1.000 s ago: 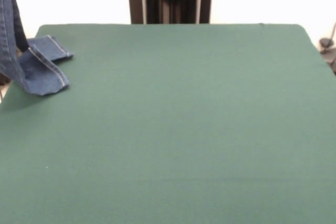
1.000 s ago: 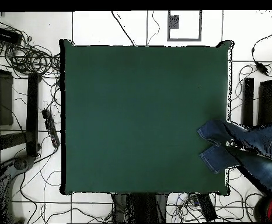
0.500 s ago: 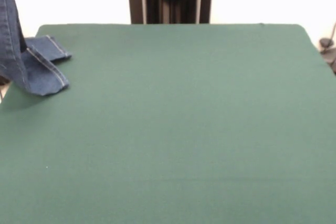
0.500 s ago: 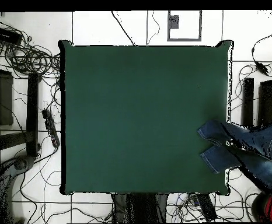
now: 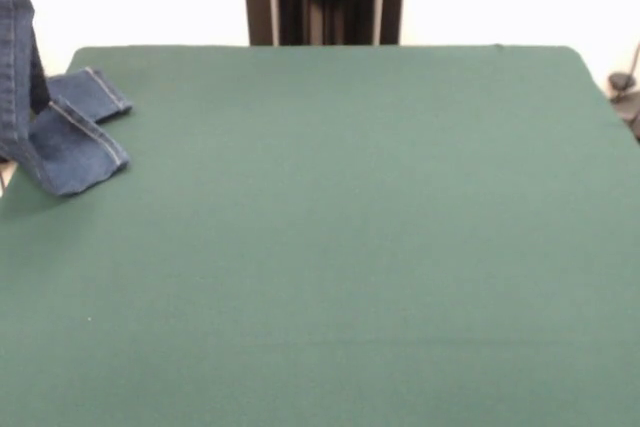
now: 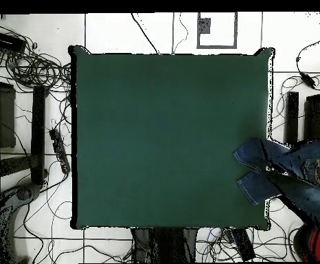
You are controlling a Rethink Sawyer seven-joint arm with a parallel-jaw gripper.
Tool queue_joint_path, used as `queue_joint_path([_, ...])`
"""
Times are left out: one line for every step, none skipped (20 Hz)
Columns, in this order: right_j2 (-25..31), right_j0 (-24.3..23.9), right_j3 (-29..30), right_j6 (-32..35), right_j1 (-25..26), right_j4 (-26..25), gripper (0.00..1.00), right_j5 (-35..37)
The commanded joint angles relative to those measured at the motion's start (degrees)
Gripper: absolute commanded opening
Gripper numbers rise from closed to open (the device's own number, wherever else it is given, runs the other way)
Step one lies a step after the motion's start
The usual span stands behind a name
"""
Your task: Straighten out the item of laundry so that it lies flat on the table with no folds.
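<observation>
Jeans (image 5: 62, 137) sit at the table (image 5: 340, 247) edge, near one corner on the robot's side. Only the two leg cuffs lie on the cloth. The rest rises off the edge and hangs from something above and outside the table.

Overhead view: both cuffs (image 6: 255, 168) overlap the table's side edge, upper legs and waist trail out past it over the floor (image 6: 286, 89). A red shape (image 6: 319, 244) shows at the frame corner beyond the jeans; could be part of the arm, can't confirm.

Gripper: not in view in either camera. Can't tell if the jaws are clamped on the denim or released. The lifted fabric suggests something holds it, but that's inference only.

Step in hand, as I read it: carry the jeans inward and lay them out. Nearly all of the task remains, since most of the garment isn't even on the table.

How to do it well:
- Bring the held end across toward the table centre, low and slow, so the cuffs drag and the legs pull taut instead of bunching.
- Keep travel in line with the legs; sideways motion will twist them over each other.
- The two cuffs are splayed at an angle, one partly over the other. Watch that they don't cross further.
- Lower the waist last, only once it's well clear of the edge, else it slides off.
- Release after the fabric is fully down, not while hanging.
</observation>
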Motion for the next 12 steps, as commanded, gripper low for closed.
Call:
queue_joint_path([0.3,4.53,-5.47,-13.5,-1.84,-8.91,0.0,5.61])
queue_joint_path([-0.04,4.62,-5.62,-14.14,-2.45,-9.68,0.0,4.87])
queue_joint_path([-0.19,4.68,-5.7,-14.43,-2.78,-10.09,0.0,4.33])
queue_joint_path([-0.37,4.75,-5.83,-14.89,-3.23,-10.75,0.0,3.47])
queue_joint_path([-0.55,4.81,-5.96,-15.36,-3.68,-11.42,0.0,2.62])
queue_joint_path([-0.81,4.91,-6.06,-15.67,-4.24,-12.12,0.0,1.32])
queue_joint_path([-1.12,5.03,-5.87,-14.94,-4.8,-11.79,0.0,0.01])
queue_joint_path([-1.42,5.14,-5.67,-14.21,-5.35,-11.46,0.0,-1.29])
queue_joint_path([-1.56,5.19,-5.57,-13.88,-5.78,-11.42,0.0,-2.09])
queue_joint_path([-1.87,5.32,-5.29,-13.0,-6.53,-11.04,0.0,-3.73])
queue_joint_path([-2.06,5.39,-5.1,-12.64,-6.9,-10.86,0.0,-4.69])
queue_joint_path([-2.27,5.41,-4.98,-13.25,-7.41,-11.7,0.0,-6.0])
